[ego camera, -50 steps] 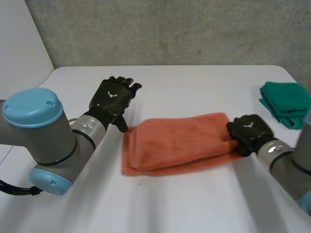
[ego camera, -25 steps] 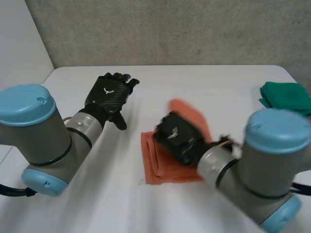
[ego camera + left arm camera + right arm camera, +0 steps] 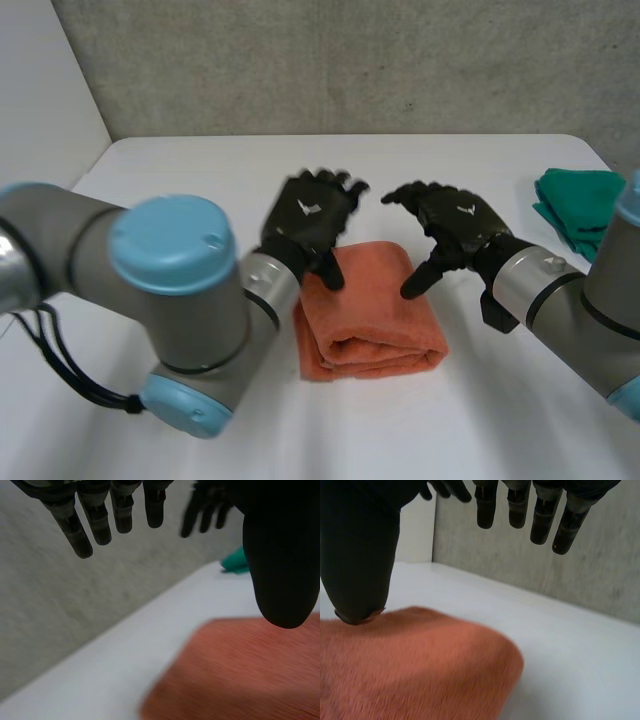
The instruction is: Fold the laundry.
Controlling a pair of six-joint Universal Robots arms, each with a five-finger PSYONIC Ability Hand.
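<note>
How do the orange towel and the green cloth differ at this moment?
The orange towel lies mid-table, right by the left hand and the right hand. The green cloth sits at the table's right edge, away from both hands. The orange towel looks larger than the green cloth. Both are folded on the white table.

The right arm (image 3: 560, 295) hides part of the folded green cloth (image 3: 578, 205).
</note>
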